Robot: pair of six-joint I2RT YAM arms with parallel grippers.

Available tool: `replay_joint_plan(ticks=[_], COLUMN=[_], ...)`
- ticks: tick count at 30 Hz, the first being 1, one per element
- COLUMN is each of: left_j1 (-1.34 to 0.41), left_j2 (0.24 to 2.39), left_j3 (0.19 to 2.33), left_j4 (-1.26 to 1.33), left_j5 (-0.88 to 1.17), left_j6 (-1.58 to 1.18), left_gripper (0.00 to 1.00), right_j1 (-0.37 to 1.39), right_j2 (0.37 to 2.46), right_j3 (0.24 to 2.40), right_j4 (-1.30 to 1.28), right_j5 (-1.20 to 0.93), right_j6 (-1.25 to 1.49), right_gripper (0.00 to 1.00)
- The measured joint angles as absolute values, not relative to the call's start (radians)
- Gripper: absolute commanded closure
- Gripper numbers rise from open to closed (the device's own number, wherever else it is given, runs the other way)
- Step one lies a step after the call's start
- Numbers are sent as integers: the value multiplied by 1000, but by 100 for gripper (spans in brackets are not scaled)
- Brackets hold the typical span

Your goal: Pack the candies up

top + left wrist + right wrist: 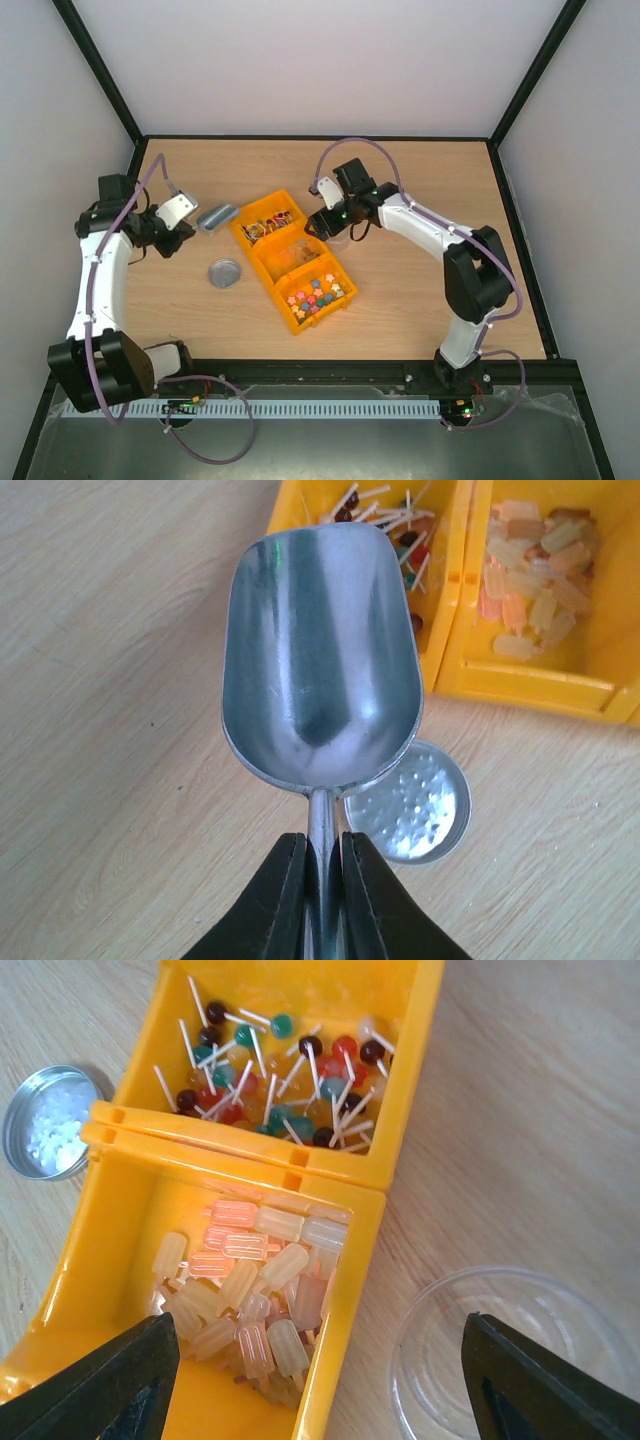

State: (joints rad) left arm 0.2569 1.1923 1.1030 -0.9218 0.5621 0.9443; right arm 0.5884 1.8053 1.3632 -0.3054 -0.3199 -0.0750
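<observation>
The left gripper (322, 845) is clenched on the thin handle of a shiny silver metal scoop (320, 650). The scoop's bowl is empty and is held over the light wooden table (110, 680), partly covering a round metal lid (420, 805). Just beyond sits a yellow plastic tray with three compartments (292, 262). The candies (255, 1280) lie in that tray: pale pink and cream oblong ones in the middle, round lollipops on white sticks (270, 1070) at the far end, coloured star shapes (315, 295) at the near end. The right gripper (320, 1345) — fingers spread wide, grasping nothing — hovers over the tray's edge and a clear plastic cup (500, 1340) beside it.
</observation>
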Motion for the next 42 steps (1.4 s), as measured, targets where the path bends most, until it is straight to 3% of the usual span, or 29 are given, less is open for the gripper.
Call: replay_joint_plan(ticks=[8, 18, 33, 42], left_j1=[218, 14, -29, -224], left_j2=[1232, 1202, 1050, 1035], left_j3=[1132, 1169, 1192, 1177], left_j4=[-993, -1030, -1154, -1236], left_j5=[472, 356, 341, 307], left_j6=[1021, 915, 888, 732], left_gripper=[98, 98, 98, 98], right_j1=[588, 588, 587, 586], right_j2=[1752, 1745, 1634, 1600], right_j3=[1417, 1406, 1245, 1187], right_j4=[-371, -467, -500, -496], right_j5=[-310, -308, -298, -352], right_j6=[-148, -84, -22, -20], right_gripper=[31, 35, 32, 34])
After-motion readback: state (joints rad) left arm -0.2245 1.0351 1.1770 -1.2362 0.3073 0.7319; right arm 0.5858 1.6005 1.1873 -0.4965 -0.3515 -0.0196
